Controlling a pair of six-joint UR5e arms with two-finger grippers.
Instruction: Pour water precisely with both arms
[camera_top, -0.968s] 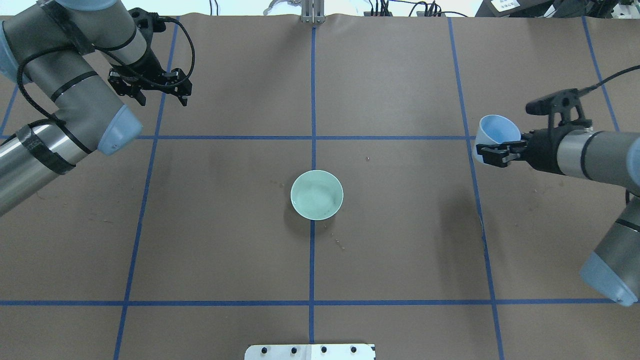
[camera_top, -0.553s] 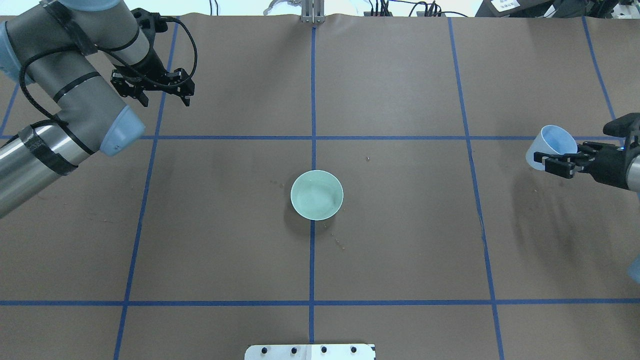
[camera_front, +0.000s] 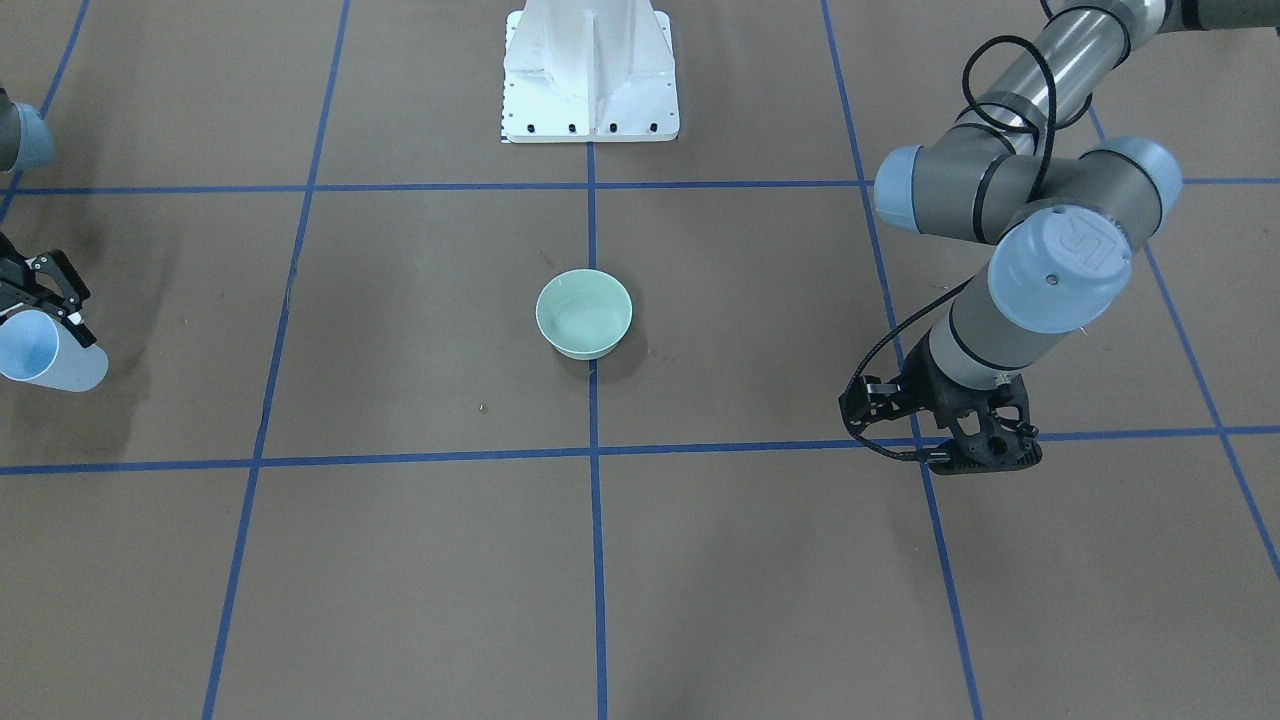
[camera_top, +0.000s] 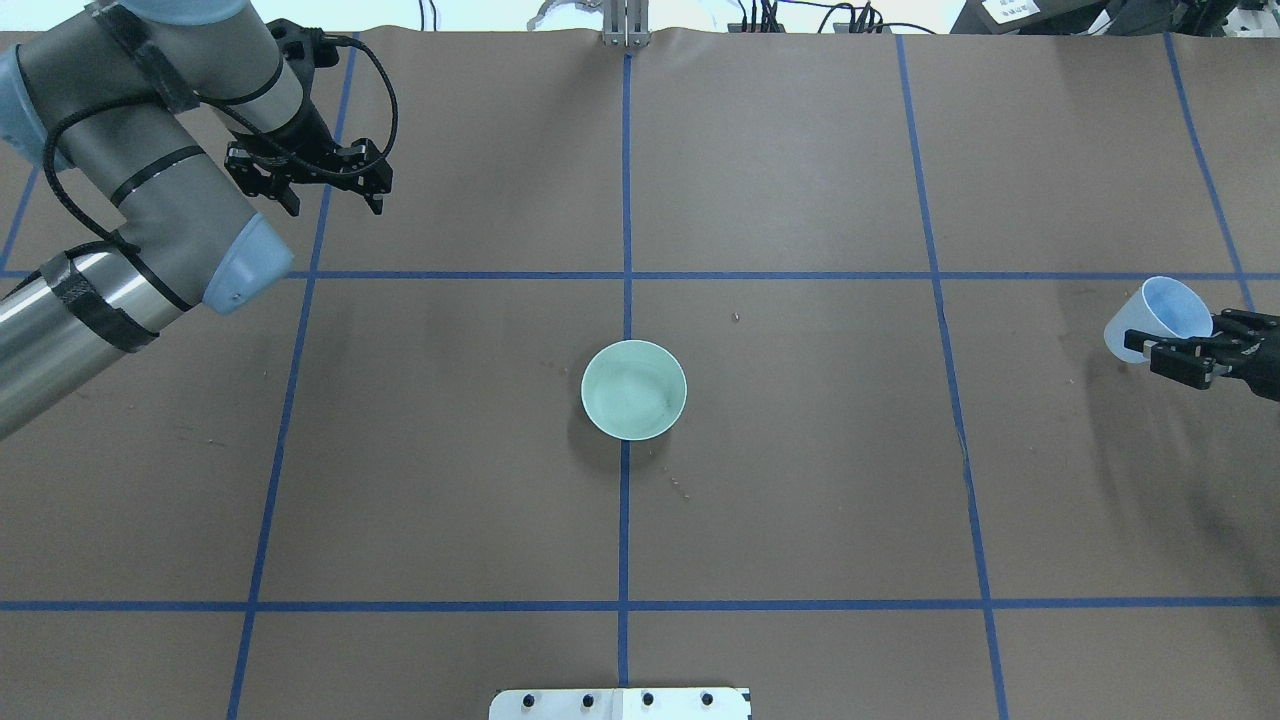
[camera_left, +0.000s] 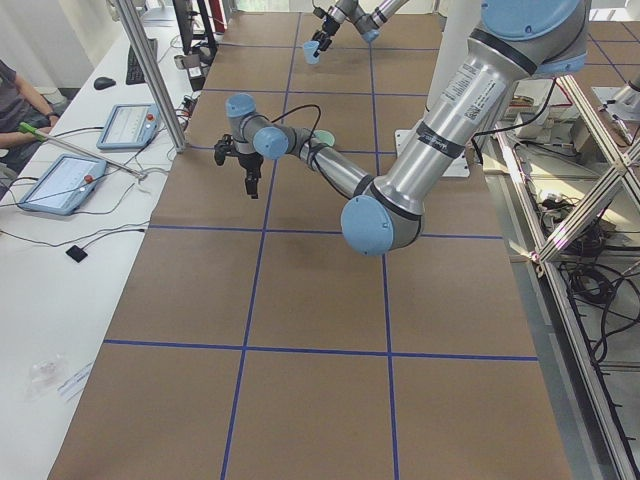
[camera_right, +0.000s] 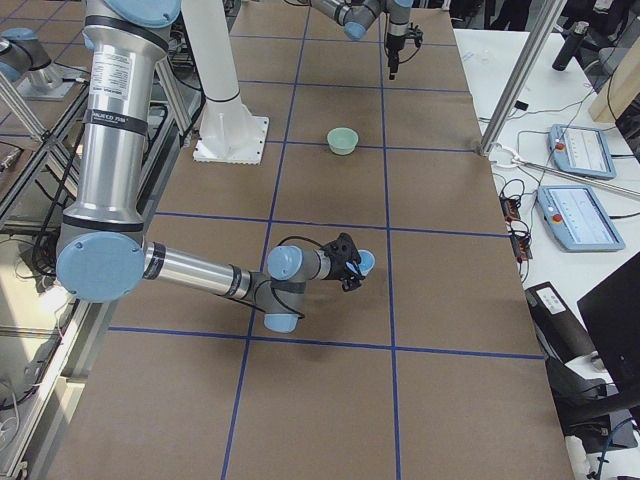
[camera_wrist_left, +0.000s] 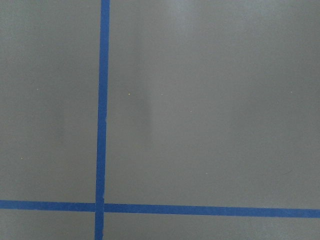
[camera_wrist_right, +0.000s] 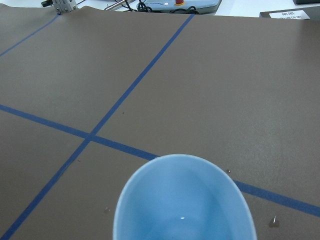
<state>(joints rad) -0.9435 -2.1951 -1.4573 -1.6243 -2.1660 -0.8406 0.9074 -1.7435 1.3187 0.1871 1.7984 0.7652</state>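
One blue cup (camera_top: 1162, 304), tilted, clamped in right pincer (camera_top: 1152, 354) held slanting down, left pincer (camera_top: 335, 205) gaping, pointing down

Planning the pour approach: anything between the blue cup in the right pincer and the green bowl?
Overhead view: between cup and bowl only brown paper crossed by one blue tape line.

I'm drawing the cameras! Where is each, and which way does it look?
Front-facing: across the table, facing the robot; pedestal, left arm.
Overhead: behind the robot, looking down; left arm, right gripper.
Exterior left: table's left end, looking along it; left arm nearest.
Exterior right: opposite end; right arm nearest.
Left wrist: down at table; no body.
Right wrist: forward over its blue cup.
Shared: the first two show the green bowl.
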